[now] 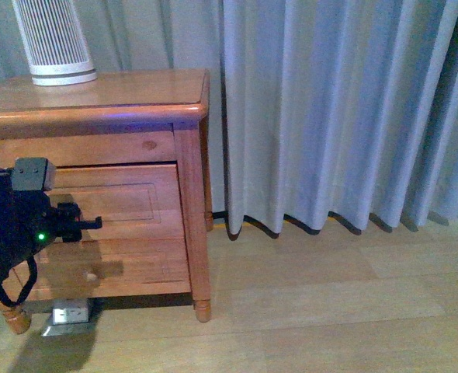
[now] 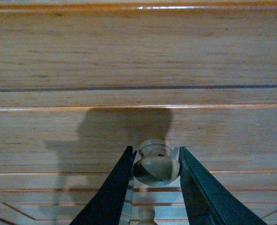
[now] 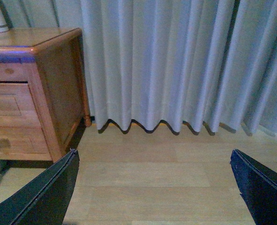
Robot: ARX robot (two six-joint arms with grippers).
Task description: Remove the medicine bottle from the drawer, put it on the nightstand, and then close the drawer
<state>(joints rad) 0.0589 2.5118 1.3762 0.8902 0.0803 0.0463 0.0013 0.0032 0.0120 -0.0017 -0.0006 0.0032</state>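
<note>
At far left in the front view my left arm sits against the front of the honey-brown wooden nightstand. In the left wrist view, the left pincer is clamped on the small round wooden knob of the upper drawer, one dark finger touching each side of it. In the front view that recessed-panel drawer is not pulled out at all. I cannot see the medicine bottle in any view. A white ribbed tapered device stands upright on the nightstand's top, towards the back. To the right of the cabinet a grey-blue pleated curtain hangs down to the pale wooden floor. The right pincer is spread wide and holds nothing, above bare floor and well apart from the nightstand.
</note>
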